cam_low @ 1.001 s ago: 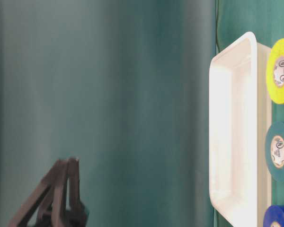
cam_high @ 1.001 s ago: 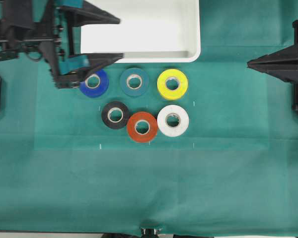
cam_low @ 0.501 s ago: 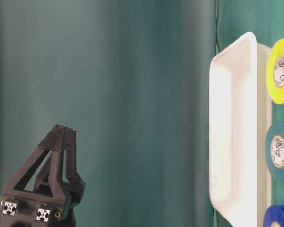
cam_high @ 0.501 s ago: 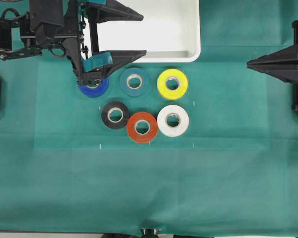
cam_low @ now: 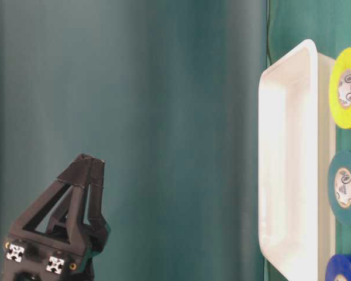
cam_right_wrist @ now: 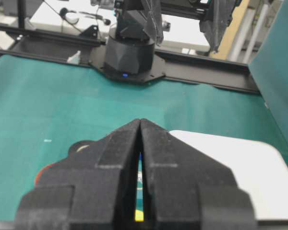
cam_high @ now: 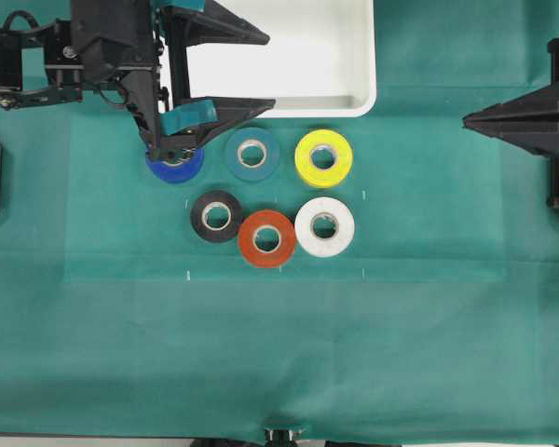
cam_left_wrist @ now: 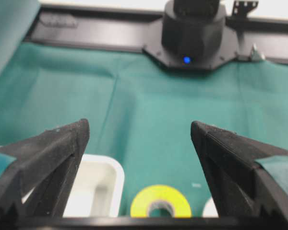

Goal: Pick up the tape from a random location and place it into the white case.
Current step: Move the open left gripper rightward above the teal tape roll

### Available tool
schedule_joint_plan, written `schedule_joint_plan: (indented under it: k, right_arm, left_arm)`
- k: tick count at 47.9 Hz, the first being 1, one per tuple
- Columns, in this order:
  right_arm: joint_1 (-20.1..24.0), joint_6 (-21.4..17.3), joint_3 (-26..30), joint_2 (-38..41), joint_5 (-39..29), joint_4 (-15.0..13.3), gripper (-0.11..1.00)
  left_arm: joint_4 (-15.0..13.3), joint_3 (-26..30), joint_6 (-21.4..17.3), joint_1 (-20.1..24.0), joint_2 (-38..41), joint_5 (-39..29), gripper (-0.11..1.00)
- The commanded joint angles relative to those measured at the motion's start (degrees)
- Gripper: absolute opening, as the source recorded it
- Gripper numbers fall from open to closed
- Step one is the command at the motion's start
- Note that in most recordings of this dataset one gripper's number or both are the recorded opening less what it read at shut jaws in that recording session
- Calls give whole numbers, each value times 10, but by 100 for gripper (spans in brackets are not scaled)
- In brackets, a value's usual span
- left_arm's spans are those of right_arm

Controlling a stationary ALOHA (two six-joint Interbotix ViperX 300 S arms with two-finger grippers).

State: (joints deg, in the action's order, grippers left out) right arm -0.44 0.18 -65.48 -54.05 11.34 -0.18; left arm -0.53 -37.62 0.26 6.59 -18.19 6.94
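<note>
The teal tape [cam_high: 252,153] lies flat on the green cloth just in front of the white case [cam_high: 359,101], between a blue and a yellow roll. It also shows in the table-level view [cam_low: 345,187], beside the white case [cam_low: 286,164]. My left gripper [cam_high: 268,70] is open and empty. It hovers over the case's left part, and its lower finger ends just above the teal tape. In the left wrist view the left gripper [cam_left_wrist: 140,132] is spread wide and the teal tape is hidden. My right gripper [cam_high: 470,118] is shut and empty at the far right.
The blue roll [cam_high: 175,166] lies partly under the left gripper. The yellow roll [cam_high: 323,157], black roll [cam_high: 216,215], red roll [cam_high: 266,238] and white roll [cam_high: 324,225] lie close around the teal tape. The right wrist view shows the case [cam_right_wrist: 230,163] ahead.
My left gripper has moved slightly to the right, still over the case's left part and near the teal tape. The right arm and the rolls have not moved.
</note>
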Motion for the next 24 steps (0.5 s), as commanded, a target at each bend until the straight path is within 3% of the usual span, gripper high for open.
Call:
schedule_joint_plan:
  k: [1, 11, 24]
  right_arm:
    - [-1, 0, 16, 5, 3, -1, 0]
    - [-1, 0, 17, 4, -1, -1, 0]
    - [-1, -2, 17, 4, -1, -1, 0]
  left_arm:
    - [-1, 33, 4, 2, -4, -51, 97]
    - [-2, 90, 19, 1, 9, -185, 96]
    - [-1, 187, 40, 2, 54, -409, 96]
